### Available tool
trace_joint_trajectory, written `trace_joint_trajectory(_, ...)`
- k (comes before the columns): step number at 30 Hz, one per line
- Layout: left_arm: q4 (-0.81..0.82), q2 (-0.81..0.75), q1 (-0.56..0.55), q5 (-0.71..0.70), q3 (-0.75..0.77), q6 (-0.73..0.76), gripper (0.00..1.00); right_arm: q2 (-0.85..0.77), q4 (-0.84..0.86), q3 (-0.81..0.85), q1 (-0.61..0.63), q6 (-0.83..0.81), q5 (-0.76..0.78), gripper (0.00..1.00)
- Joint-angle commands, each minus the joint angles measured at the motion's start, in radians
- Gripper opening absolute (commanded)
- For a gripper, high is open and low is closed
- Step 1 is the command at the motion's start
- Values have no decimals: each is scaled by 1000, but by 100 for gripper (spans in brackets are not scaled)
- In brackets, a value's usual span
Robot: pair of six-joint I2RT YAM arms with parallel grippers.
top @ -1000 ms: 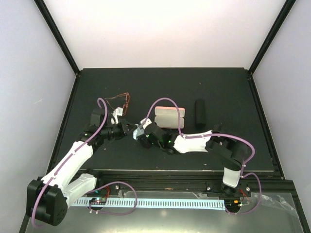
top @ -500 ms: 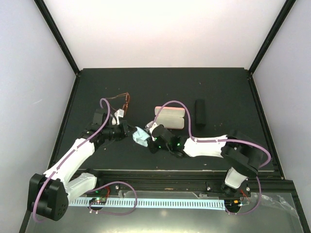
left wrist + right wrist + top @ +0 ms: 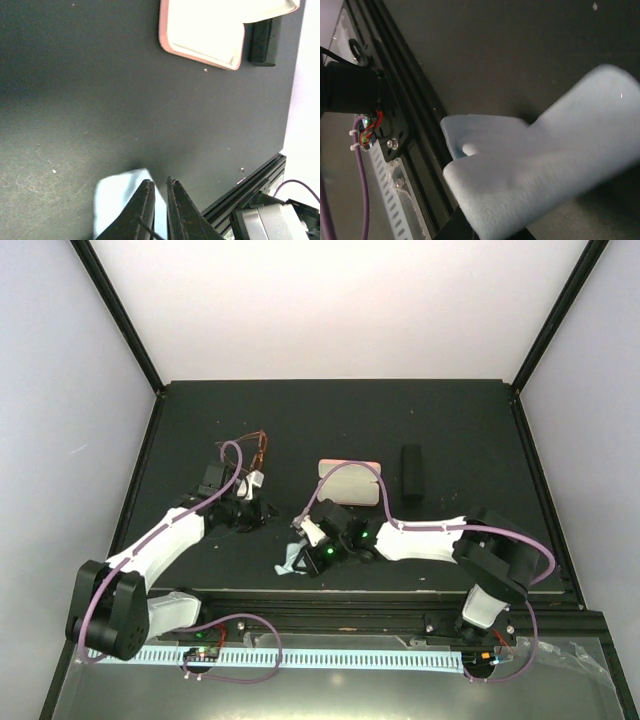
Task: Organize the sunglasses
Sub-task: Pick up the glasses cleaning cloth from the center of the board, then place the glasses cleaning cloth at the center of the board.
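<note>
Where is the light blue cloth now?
In the top view, the light blue cloth is held by the right gripper near the front edge of the table, left of centre, in front of the pink case.

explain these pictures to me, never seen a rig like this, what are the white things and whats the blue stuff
The white things are two robot arms bolted at the near edge of a dark table. The wide picture looks down from a fixed camera above. The other two come from small cameras on each wrist, so each shows its own fingers up close. On the table lie a brownish pair of sunglasses, a pink case showing its pale inside, and a black case. The blue stuff is a light blue cloth: the right gripper is shut on it, and it fills that wrist's picture. The left gripper has its fingers almost together, with nothing visible between them.
</note>
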Motion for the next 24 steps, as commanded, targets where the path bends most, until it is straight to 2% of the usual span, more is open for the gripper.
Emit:
trace_joint_trajectory(1,23,64,-9,9,12,42,10,45,-28,-11,-31,87,-45,1)
trace_joint_trajectory(5,96,149,-13,23,12,39,15,74,-61,-7,-51,93,26,1)
trace_joint_trajectory(9,113,158,-28,-10,20,37,17,66,-120,-8,-55,89,103,2)
trace_joint_trajectory(17,166,168,-84,1,-45,25,23,-50,-252,-99,-55,83,206,4)
trace_joint_trajectory(24,214,194,-138,3,-59,15,26,-74,-412,-88,-58,75,453,5)
